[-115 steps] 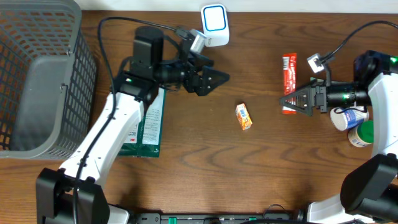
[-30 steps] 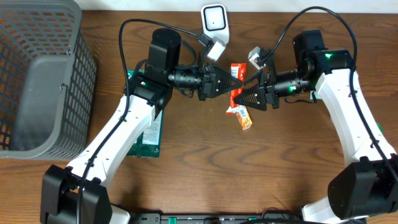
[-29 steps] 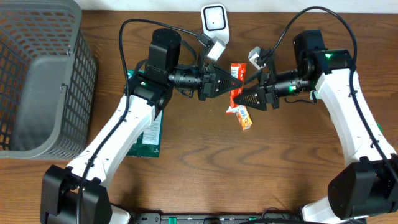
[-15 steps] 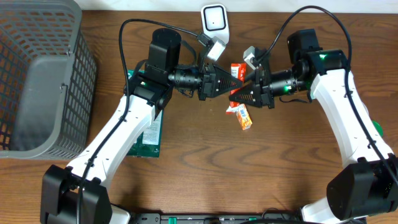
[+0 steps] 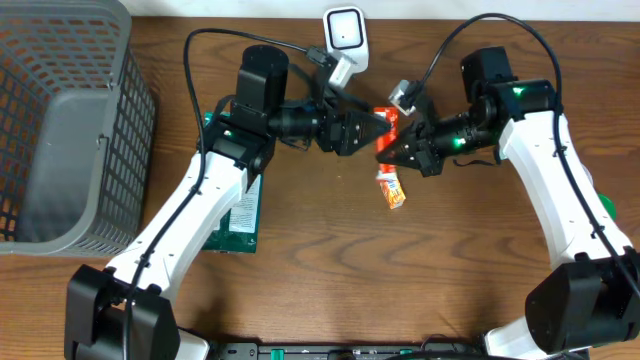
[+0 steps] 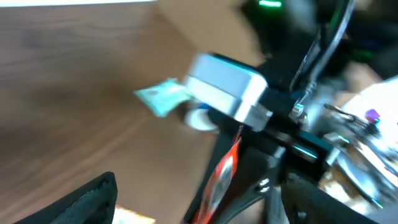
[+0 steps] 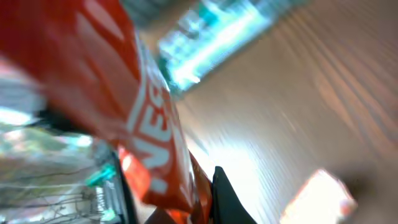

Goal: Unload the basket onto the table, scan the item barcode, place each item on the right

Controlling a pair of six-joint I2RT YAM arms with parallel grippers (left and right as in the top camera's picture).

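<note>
Letting go, the left gripper (image 5: 372, 128) has just spread its jaws while the right gripper (image 5: 392, 150) has pinched shut on the red snack bar (image 5: 387, 120), held above the back middle of the table (image 5: 450, 270); the handover looks complete. The scanner (image 5: 343, 30) stands at the back edge just beyond, the left gripper crowding that path, an orange box (image 5: 392, 188) lying below.

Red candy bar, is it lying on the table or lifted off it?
Lifted: the right gripper has its jaws shut on the red candy bar, holding it tilted in the air.
</note>
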